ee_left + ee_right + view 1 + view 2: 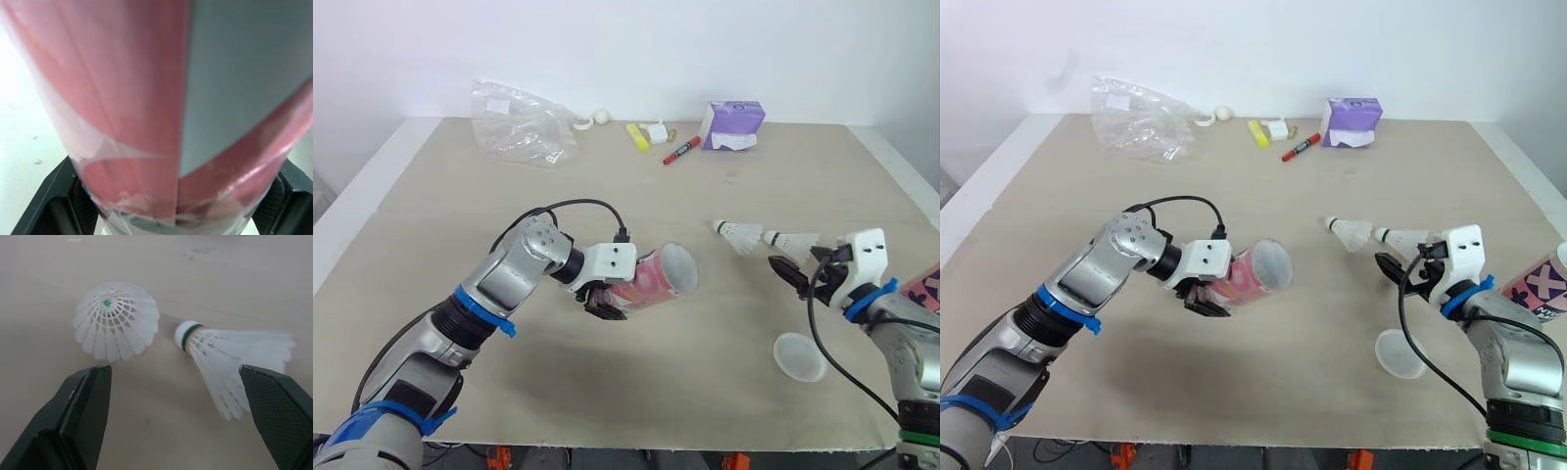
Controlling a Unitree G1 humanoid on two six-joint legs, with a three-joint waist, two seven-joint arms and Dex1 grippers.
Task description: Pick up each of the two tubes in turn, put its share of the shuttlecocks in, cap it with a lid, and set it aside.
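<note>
My left gripper [606,298] is shut on a pink tube [653,278], held tilted above the table with its open mouth [678,266] facing right. The left wrist view has the tube [146,98] close up between the black fingers [44,205]. Two white shuttlecocks [740,235] [792,240] lie on the table just beyond my right gripper [800,262], which is open. From the right wrist they appear as one shuttlecock [116,319] seen skirt-on and another [230,352] lying on its side, both ahead of the fingertips. A clear lid [800,356] lies near the front. A second pink tube [1542,286] is at the right edge.
At the back of the table are a crumpled plastic bag [521,123], a purple tissue pack [732,124], a red marker [681,150], a yellow highlighter [637,136] and a small white ball [601,116]. The table's front edge [636,446] runs close below the lid.
</note>
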